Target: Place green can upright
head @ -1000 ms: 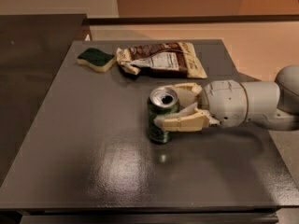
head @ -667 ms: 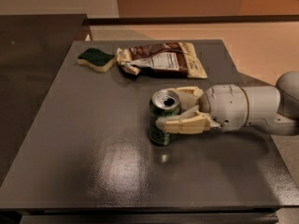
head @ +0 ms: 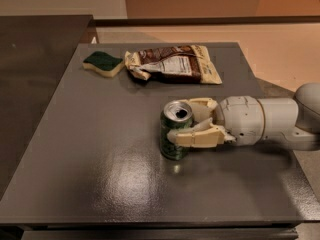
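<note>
The green can (head: 173,147) stands upright on the dark grey table (head: 100,149), right of the table's middle, with its silver top and opening facing up. My gripper (head: 183,121) reaches in from the right. One cream finger (head: 192,137) crosses the can's front and the other lies behind it. The fingers are opening around the can's upper half, and the can's base is at the table surface.
A yellow sponge with a green top (head: 103,64) lies at the far left of the table. A brown and cream snack bag (head: 172,64) lies beside it at the far middle. The table's right edge runs under my arm (head: 270,121).
The gripper and the green can have moved slightly toward the table's near edge together. The sponge and snack bag have not moved.
</note>
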Robot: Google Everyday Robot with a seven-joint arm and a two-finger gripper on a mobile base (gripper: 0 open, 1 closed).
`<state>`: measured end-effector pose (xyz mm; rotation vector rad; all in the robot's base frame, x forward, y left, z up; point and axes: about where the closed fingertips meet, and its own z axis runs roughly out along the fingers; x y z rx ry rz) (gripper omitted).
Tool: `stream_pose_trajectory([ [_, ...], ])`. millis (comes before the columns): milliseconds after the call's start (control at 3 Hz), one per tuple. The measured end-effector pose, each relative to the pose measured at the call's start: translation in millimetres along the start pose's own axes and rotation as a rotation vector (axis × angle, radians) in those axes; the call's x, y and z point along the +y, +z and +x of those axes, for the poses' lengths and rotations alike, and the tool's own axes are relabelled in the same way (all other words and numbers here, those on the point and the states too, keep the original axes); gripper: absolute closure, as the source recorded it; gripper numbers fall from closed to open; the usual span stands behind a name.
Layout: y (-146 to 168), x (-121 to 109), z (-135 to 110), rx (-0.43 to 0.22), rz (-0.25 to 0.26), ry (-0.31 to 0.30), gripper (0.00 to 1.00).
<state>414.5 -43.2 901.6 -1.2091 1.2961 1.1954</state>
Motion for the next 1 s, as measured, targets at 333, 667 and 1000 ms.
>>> stream_pose_trajectory([
  [333, 2.1, 0.8, -1.5, 0.001, -0.004, -0.003, 0.13],
  [667, 4.0, 1.5, -2.4, 0.002, -0.008, -0.005, 0.00],
  [1000, 4.1, 1.6, -2.4, 0.002, -0.008, -0.005, 0.00],
])
